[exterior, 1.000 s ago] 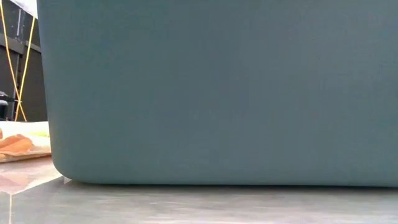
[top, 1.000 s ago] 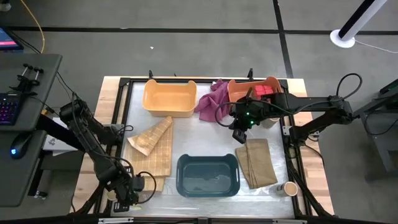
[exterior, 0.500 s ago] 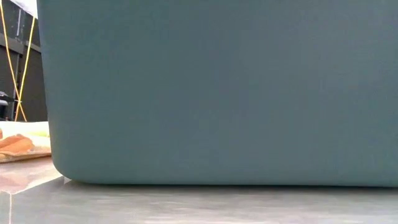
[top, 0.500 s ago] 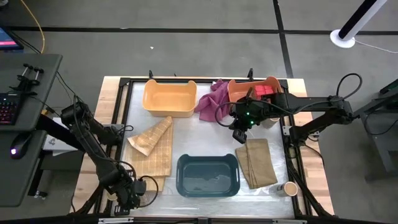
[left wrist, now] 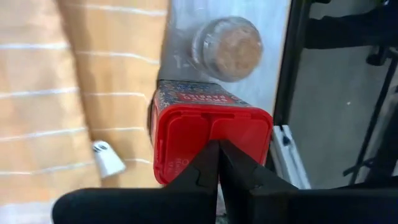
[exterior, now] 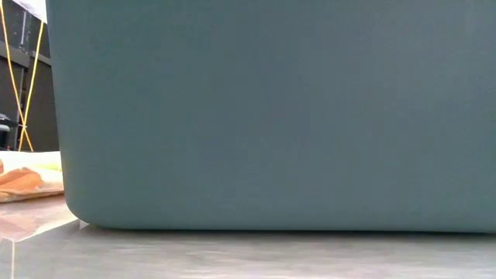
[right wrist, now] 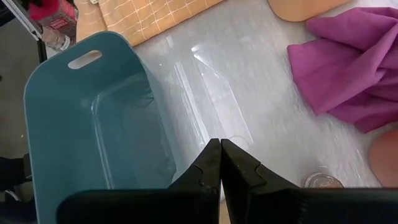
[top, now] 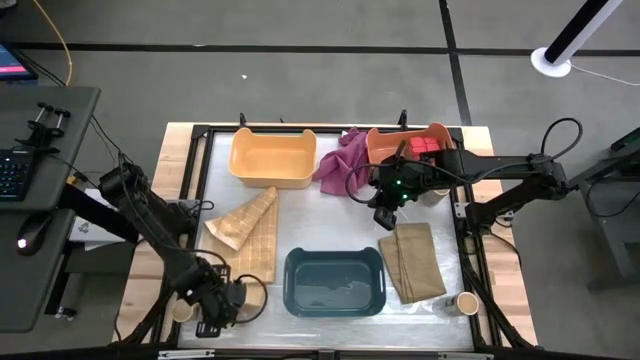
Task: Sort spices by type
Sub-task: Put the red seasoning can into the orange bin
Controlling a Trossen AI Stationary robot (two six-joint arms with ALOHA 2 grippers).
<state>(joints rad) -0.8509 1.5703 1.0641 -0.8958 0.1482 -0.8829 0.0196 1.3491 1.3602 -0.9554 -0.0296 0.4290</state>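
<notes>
Two dark jointed arms — black looping cables, a green light near the right hand (top: 383, 214).

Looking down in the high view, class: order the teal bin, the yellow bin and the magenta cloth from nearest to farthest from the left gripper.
1. Teal bin, just right of the left gripper.
2. Yellow bin, at the far edge.
3. Magenta cloth, far edge, farther right.
</notes>
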